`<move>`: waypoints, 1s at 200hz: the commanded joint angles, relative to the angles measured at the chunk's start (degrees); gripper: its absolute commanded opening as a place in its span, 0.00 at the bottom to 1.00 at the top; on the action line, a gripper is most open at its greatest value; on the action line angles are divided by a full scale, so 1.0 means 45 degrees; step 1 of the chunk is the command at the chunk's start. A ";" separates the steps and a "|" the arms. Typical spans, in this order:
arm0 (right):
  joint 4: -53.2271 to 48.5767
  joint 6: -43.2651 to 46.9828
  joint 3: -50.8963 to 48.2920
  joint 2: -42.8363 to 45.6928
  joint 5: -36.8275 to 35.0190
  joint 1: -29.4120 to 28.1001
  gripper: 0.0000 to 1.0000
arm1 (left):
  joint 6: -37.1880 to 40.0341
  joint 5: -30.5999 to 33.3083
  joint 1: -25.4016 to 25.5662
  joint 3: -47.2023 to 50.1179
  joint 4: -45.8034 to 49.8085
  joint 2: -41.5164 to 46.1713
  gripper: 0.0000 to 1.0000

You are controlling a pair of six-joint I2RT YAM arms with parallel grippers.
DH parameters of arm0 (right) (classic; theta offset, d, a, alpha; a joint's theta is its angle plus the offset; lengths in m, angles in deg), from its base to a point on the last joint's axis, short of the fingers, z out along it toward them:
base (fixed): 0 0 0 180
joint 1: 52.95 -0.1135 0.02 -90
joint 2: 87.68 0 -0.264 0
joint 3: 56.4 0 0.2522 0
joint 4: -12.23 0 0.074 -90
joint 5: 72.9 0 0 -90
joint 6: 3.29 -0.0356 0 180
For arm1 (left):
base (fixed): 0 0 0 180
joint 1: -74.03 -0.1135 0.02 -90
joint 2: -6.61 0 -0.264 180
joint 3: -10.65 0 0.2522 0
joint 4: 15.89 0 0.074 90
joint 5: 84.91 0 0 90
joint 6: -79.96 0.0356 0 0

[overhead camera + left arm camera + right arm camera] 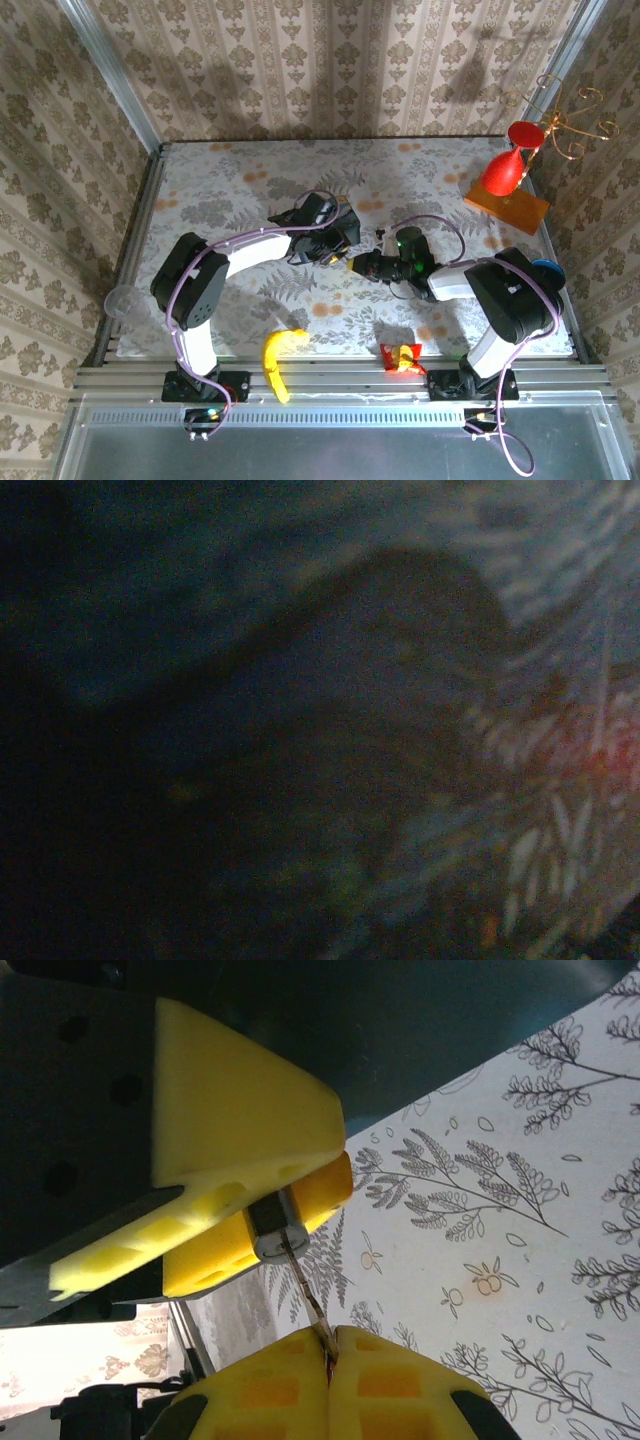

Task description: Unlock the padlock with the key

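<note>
Silvery padlock [277, 1228] mostly hidden, gripped by left hand [330, 1160] | right hand [328, 1345] clamps key [303, 1280] | left-wrist view dark

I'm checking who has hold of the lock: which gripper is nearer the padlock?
Left. The left gripper clamps the padlock between its fingers. The right gripper is a key's length away, below it in the right wrist view, shut on the key that reaches the padlock.

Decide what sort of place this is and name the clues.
Probably a staged robot test cell, not a home: wallpapered panels in an aluminium frame, the left arm and right arm bolted to a rail, a banana as prop.
</note>
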 commanded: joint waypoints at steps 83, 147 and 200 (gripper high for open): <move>0.1652 -0.0397 0.0722 0.0015 -0.0623 0.0027 0.00 | -0.0124 -0.1070 0.0412 0.0908 -0.0599 0.0450 0.00; 0.1708 -0.0520 0.0876 0.0042 -0.0579 0.0023 0.00 | -0.0299 -0.1188 0.0505 0.1240 -0.1260 0.0450 0.00; 0.1767 -0.0564 0.0956 -0.0029 -0.0711 -0.0017 0.00 | -0.0260 -0.1227 0.0548 0.1251 -0.1359 0.0460 0.00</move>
